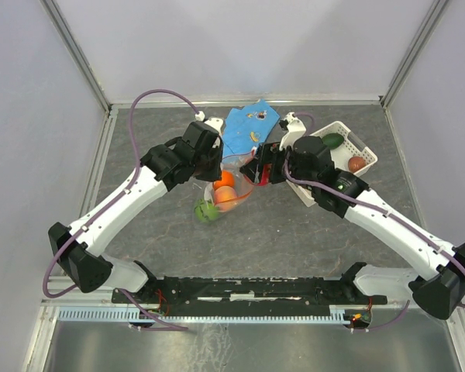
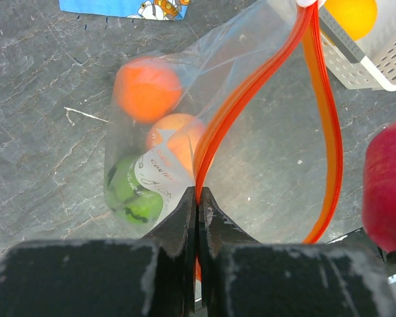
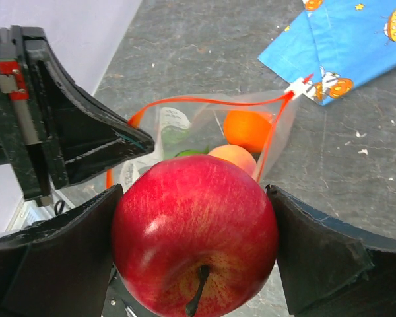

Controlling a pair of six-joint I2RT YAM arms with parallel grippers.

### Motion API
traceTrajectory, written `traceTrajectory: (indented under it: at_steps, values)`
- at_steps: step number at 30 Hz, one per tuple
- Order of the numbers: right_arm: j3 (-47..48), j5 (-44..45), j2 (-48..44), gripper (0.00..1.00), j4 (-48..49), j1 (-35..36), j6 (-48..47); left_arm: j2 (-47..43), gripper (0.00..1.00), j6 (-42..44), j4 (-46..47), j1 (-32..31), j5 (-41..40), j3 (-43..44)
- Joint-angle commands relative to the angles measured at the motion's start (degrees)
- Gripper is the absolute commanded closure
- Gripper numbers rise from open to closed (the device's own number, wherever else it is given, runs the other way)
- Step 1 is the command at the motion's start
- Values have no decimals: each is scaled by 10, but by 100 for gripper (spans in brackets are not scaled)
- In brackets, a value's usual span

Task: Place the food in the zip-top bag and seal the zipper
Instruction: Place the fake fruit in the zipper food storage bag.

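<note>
Pinching the zipper (image 2: 330, 132) between my left gripper (image 2: 197, 198) fingers: jaws pressed together on the orange-red strip at the near side of the mouth, no gap visible. The zip-top bag (image 2: 270, 152) hangs from my left gripper over the grey table (image 1: 294, 240), mouth pulled open into a wide loop. The white slider (image 3: 297, 87) sits at the far end of the strip, close to the blue patterned cloth (image 1: 248, 128). Contents seen through the clear plastic: an orange fruit (image 2: 147, 89), a peach-coloured fruit (image 2: 178, 139) and a green one (image 2: 129, 191), bunched at the bag's closed end. My right gripper (image 3: 193, 198) is clamped on a red apple (image 3: 195, 238), one finger against each side, stem toward the wrist camera. In the left wrist view the apple sits just outside the open mouth, beside the zipper loop and not inside the bag. A white lattice basket (image 2: 376, 63) stands to the right of the bag, with a yellow-orange fruit (image 2: 351, 14) inside; the overhead view shows two more pieces in it, one dark green and one reddish.
</note>
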Motion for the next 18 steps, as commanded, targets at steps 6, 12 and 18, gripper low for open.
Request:
traceTrajectory:
  at_steps: [6, 12, 18]
  values:
    - [14, -49, 28, 33, 113, 20, 54, -11, 97, -36, 35, 4, 32, -7]
    - [7, -48, 57, 31, 118, 28, 55, -17, 97, -34, 35, 3, 35, -5]
    - [-5, -32, 88, 27, 111, 28, 54, -15, 97, -36, 35, 3, 52, 4]
